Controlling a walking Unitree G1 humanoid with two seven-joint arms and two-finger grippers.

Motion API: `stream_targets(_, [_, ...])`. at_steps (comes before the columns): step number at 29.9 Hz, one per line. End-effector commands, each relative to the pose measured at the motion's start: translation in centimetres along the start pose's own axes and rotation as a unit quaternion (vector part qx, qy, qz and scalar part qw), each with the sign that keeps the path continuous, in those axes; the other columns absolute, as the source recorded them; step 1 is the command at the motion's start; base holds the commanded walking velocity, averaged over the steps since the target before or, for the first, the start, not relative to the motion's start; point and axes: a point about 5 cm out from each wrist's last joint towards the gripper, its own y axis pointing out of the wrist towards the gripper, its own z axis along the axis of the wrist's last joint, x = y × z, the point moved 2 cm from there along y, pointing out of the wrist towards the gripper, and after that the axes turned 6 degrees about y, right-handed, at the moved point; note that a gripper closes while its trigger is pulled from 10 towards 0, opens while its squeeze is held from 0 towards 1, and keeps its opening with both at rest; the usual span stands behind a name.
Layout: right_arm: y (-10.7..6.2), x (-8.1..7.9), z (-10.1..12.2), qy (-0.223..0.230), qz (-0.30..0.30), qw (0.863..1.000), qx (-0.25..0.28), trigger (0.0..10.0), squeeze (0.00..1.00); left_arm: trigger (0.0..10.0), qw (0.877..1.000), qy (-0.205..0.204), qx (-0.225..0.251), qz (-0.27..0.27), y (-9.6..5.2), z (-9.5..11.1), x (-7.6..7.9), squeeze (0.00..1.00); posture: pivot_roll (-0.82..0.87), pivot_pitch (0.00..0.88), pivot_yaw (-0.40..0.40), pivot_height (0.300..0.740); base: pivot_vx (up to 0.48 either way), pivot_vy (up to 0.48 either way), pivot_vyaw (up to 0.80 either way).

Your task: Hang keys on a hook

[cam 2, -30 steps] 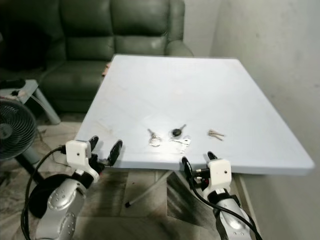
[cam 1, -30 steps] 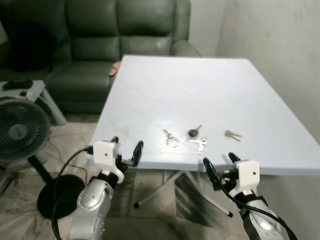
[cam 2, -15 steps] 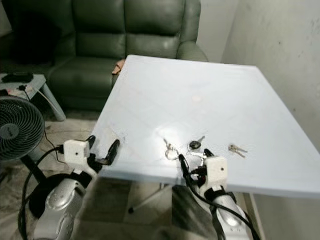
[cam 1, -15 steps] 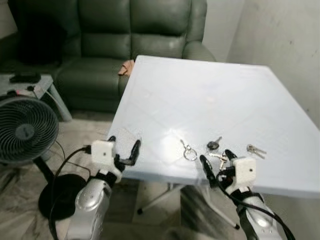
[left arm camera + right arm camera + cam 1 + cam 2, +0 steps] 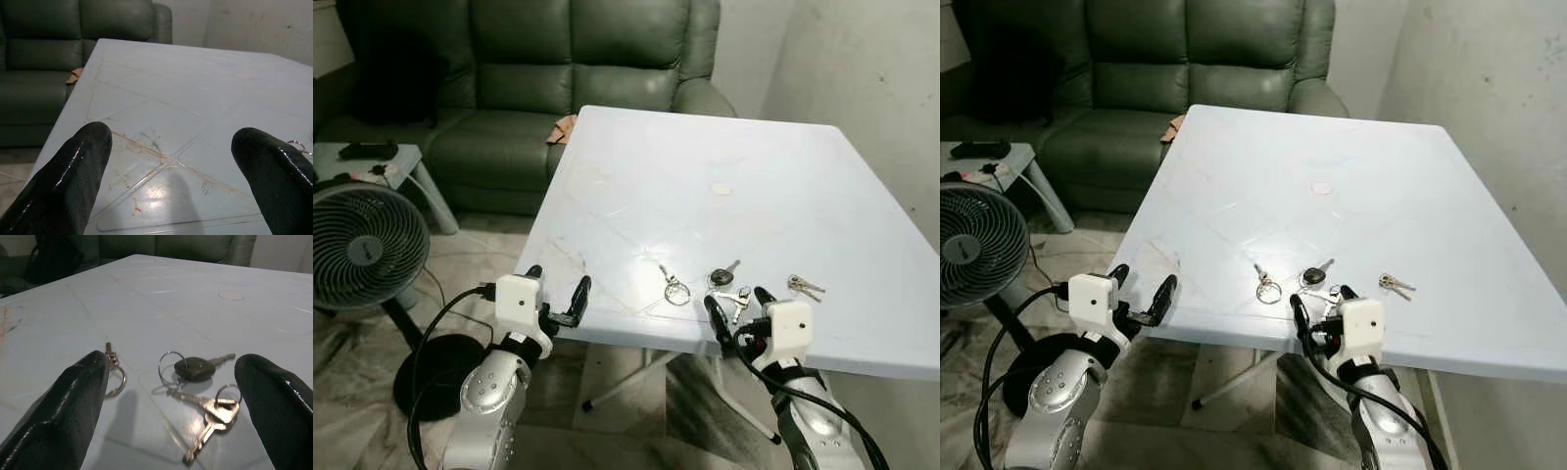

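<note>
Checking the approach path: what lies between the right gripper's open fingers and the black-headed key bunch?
A set of silver keys. In the right wrist view, the right gripper is open, and the black-headed key bunch lies straight ahead between its fingers, the silver keys in front.

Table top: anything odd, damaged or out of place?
Yes: the table has reddish-brown stains and scuffs near its front left corner. Three key sets lie loose by the front edge, in front of the open right gripper.

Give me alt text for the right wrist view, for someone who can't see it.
Between the right gripper's two open black fingers, a bunch of keys with a black-headed key lies on the pale table. A separate key ring lies near one finger, and a dark green sofa stands beyond the table.
</note>
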Motion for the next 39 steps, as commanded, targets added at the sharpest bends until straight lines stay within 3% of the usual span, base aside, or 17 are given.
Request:
stream_targets(1, [0.2,0.3,0.1,-0.008,-0.009,1.000,-0.003,10.0,1.00,10.0,1.000,0.016,0.015,-0.017,0.1,0.8,0.5,0.00,0.04,0.000,-0.018,0.740,0.000,0.000,0.00])
stream_targets(4, [0.3,0.3,-0.1,-0.011,-0.011,1.000,-0.014,10.0,0.96,10.0,0.999,0.025,0.017,-0.031,-0.1,0.7,1.2,0.00,0.04,0.006,-0.019,0.740,0.000,0.000,0.00])
stream_targets(5, [0.4,0.2,-0.2,-0.010,-0.012,1.000,-0.018,10.0,0.00,10.0,0.999,0.029,0.016,-0.034,-0.1,0.7,1.3,0.00,0.04,0.004,-0.018,0.740,0.000,0.000,0.00])
stream_targets(17, [1.3,0.2,-0.2,0.041,-0.079,0.995,-0.044,10.0,0.00,10.0,0.995,0.047,0.022,-0.086,-0.6,0.8,3.5,0.00,0.04,0.004,-0.016,0.740,0.000,0.000,0.00])
stream_targets(26, [2.0,0.2,-0.2,0.040,-0.139,0.988,-0.058,10.0,0.00,10.0,0.990,0.061,0.025,-0.125,-1.1,0.9,5.1,0.00,0.04,0.005,-0.016,0.740,0.000,0.000,0.00])
stream_targets(35, [2.8,-0.2,0.3,0.035,-0.162,0.985,-0.055,10.0,0.00,10.0,0.988,0.060,0.025,-0.140,-1.4,0.9,5.8,0.00,0.04,0.003,-0.016,0.740,0.000,0.000,0.00])
stream_targets(36, [2.9,-0.1,0.3,0.032,-0.170,0.983,-0.057,9.3,0.00,10.0,0.988,0.060,0.025,-0.141,-1.4,0.9,5.8,0.00,0.05,0.005,-0.016,0.740,0.000,0.000,0.00])
stream_targets(38, [2.9,-0.1,0.2,0.030,-0.176,0.982,-0.058,9.3,0.00,10.0,0.988,0.060,0.025,-0.142,-1.4,0.9,5.8,0.00,0.05,0.005,-0.016,0.740,0.000,0.000,0.00])
stream_targets(39, [3.0,-0.1,0.1,0.030,-0.179,0.981,-0.063,7.1,0.00,10.0,0.988,0.060,0.025,-0.142,-1.4,0.9,5.8,0.00,0.05,0.007,-0.015,0.740,0.000,0.000,0.00])
